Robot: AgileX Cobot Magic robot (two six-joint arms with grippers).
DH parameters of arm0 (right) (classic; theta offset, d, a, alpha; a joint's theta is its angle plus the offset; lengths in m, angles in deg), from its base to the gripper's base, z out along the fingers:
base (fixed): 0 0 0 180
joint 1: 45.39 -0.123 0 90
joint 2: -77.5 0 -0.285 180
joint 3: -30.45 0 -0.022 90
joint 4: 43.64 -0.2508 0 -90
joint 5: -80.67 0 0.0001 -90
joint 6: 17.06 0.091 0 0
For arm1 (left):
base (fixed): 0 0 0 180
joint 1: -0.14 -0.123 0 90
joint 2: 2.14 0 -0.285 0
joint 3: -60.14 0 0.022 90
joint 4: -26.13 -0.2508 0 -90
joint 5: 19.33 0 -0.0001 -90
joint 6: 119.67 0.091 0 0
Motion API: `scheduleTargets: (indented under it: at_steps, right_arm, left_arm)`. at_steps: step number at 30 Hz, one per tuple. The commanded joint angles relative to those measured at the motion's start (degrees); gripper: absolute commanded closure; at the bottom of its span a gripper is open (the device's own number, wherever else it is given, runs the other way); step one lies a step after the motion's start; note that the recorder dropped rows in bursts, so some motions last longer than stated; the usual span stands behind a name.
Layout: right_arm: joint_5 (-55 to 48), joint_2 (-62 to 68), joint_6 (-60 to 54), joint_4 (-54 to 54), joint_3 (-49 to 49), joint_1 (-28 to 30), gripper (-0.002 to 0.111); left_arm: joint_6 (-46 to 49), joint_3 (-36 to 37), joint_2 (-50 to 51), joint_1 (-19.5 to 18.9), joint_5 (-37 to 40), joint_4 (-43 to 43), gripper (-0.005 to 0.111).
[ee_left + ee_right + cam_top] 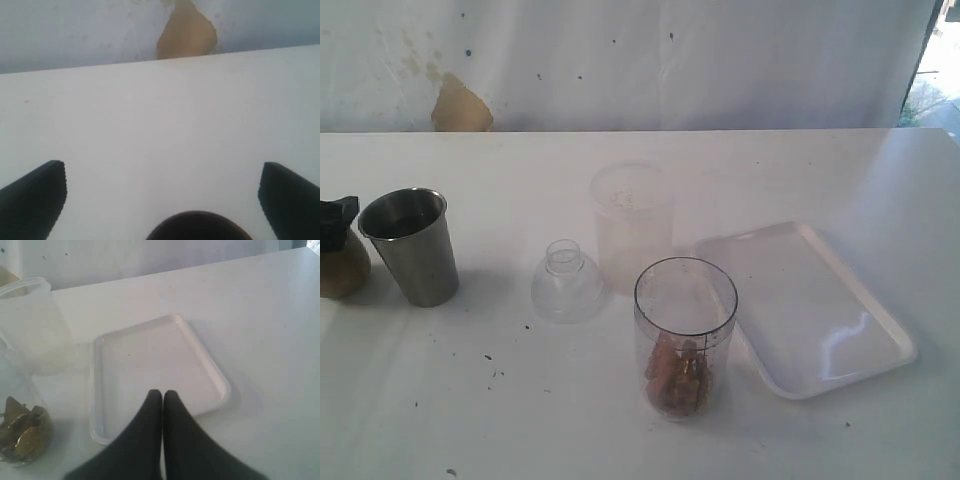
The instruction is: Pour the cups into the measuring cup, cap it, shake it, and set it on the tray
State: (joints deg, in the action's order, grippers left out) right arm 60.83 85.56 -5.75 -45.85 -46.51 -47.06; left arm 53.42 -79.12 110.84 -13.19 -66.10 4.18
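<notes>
Wooden cup (200, 228) is sitting between the left gripper's (162, 169) wide-spread fingers, seemingly awaiting a squeeze, lift and pour into the measuring cup (685, 335), while the right gripper (162, 396) is idling, pinched together.

Middle's crowded: clear lid (566, 282), frosted cup (632, 225) and measuring cup (685, 335) bunch together, tray (820, 300) just beside them on the right; decent gap between the lid and the steel tumbler (412, 245); back of the counter (770, 170) is wide open.

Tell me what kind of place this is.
Probably a makeshift robot test bench: a white table, a stained white backdrop, and staged props such as the steel tumbler, measuring cup and tray.
</notes>
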Motion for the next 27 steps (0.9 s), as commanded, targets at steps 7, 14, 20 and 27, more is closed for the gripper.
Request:
scheduleTargets:
  at_steps: [7, 14, 20, 27]
  right_arm:
    - [0.13, -0.27, 0.01, 0.34, -0.25, 0.48, 0.108]
    - [0.13, -0.27, 0.01, 0.34, -0.25, 0.48, 0.108]
    - [0.13, -0.27, 0.01, 0.34, -0.25, 0.48, 0.108]
    - [0.13, -0.27, 0.01, 0.34, -0.25, 0.48, 0.108]
  left_arm:
    - [-0.78, -0.22, -9.76, -0.19, 11.3, 1.58, 0.002]
    - [-0.32, -1.37, -13.09, -0.19, 19.5, 1.47, 0.002]
    - [-7.0, -0.86, -17.26, -0.19, 25.41, -3.48, 0.002]
    - [-16.42, 8.7, -24.35, -0.19, 8.05, -4.77, 0.002]
